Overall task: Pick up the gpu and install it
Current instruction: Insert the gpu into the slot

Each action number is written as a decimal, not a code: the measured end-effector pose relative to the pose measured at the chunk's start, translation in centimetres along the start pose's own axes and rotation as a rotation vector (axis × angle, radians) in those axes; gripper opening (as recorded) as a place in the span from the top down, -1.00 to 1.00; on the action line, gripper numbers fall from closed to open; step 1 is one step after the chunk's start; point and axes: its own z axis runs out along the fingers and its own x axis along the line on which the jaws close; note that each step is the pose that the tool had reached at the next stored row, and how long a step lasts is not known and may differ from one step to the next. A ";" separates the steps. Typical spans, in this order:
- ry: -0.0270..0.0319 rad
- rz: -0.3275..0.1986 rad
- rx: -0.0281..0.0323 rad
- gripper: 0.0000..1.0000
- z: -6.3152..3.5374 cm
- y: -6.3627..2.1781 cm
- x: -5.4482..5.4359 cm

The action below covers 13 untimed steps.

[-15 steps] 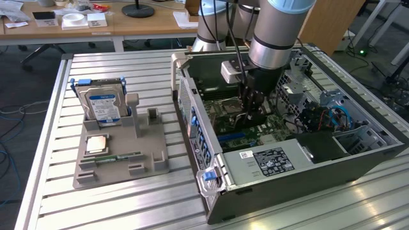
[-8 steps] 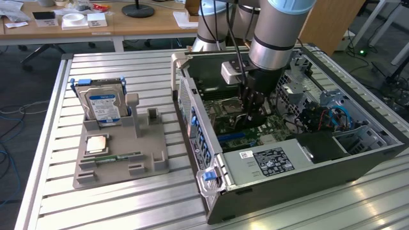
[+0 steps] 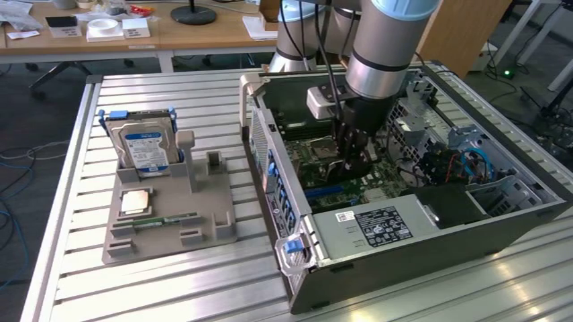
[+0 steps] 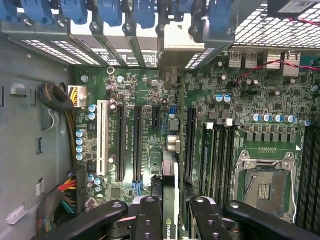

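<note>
The grey and silver robot arm (image 3: 380, 60) comes down steeply from the top of the exterior view. Its wrist points almost straight down into the open black and grey metal computer case (image 3: 421, 258), which lies on its side on the slatted aluminium bench (image 3: 179, 282). The black claw (image 3: 352, 168) hangs low inside the case, over the green motherboard (image 4: 150, 85).

In the wrist view the claw is closed on the gpu (image 4: 170, 185), a thin flat card seen edge-on with a green board edge. One black finger (image 4: 149, 217) sits on each side of it. The card juts out from between the fingers over the motherboard and runs parallel to the long black expansion slots (image 4: 120, 145), between two of them. Whether its lower edge touches the board I cannot tell. The square metal-framed processor socket (image 4: 262, 187) lies off to one side of the card.

On the exterior view's left, well apart from the case, a grey moulded plastic fixture (image 3: 170, 235) sits on the bench. It holds a silver hard drive with a blue label (image 3: 145, 151), standing upright.
</note>
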 end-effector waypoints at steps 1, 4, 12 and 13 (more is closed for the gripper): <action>-0.0001 0.000 0.0000 0.48 0.00 0.01 0.0; -0.0002 0.000 0.0001 0.48 0.02 0.07 0.0; -0.0001 0.000 0.0001 0.48 0.07 0.51 0.0; 0.0000 0.000 0.0000 0.48 0.08 0.55 0.0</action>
